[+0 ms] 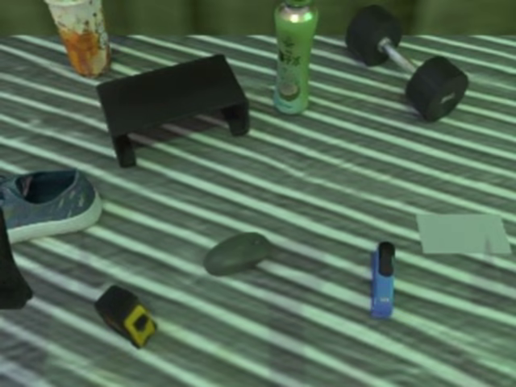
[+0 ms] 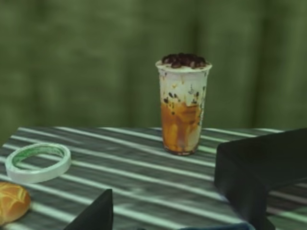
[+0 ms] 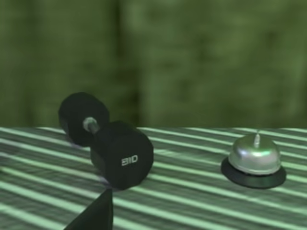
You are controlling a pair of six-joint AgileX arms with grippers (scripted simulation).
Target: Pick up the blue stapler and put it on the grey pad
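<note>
The blue stapler [image 1: 383, 280] lies flat on the striped table [image 1: 322, 210], black end toward the far edge, untouched by either gripper. The grey pad [image 1: 462, 233] rests just to its right and slightly farther back, apart from it. A dark oval lump [image 1: 237, 252] lies to the stapler's left, with a black-and-yellow tape measure [image 1: 126, 315] beyond. The left arm [image 1: 10, 270] shows only at the table's left edge, well apart from the stapler; whether its fingers are apart or together cannot be told. The right gripper is out of the top view, its wrist camera facing a dumbbell [image 3: 108, 139] and a bell [image 3: 253, 161].
</note>
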